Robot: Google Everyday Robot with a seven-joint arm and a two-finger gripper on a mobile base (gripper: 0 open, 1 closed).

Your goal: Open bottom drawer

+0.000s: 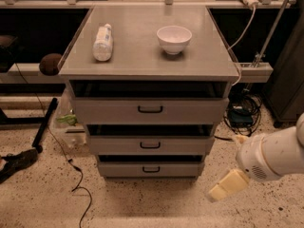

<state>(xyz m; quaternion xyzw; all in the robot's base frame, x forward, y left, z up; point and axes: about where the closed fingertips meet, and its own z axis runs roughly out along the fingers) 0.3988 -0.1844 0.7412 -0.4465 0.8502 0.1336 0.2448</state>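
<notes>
Speckled flooring surrounds a grey cabinet (pixel 142 61). Its bottom drawer (pixel 118 169), lowest of three, looks closed. The gripper (pixel 227 185) hangs low at the right, well apart; it is open. Approach is in hand: next, reach the drawer's black handle (pixel 151 169).

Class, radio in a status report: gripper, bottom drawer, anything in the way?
Gripper low, right of cabinet, apart from it. Bottom drawer untouched. Nothing between gripper and drawer.

Cabinet (pixel 142 63): bottle (pixel 103 42) on its top, left; bowl (pixel 174 38) on its top, right; bottom drawer (pixel 151 169) lowest in its front; gripper (pixel 227 186) beyond its lower right corner, apart.
</notes>
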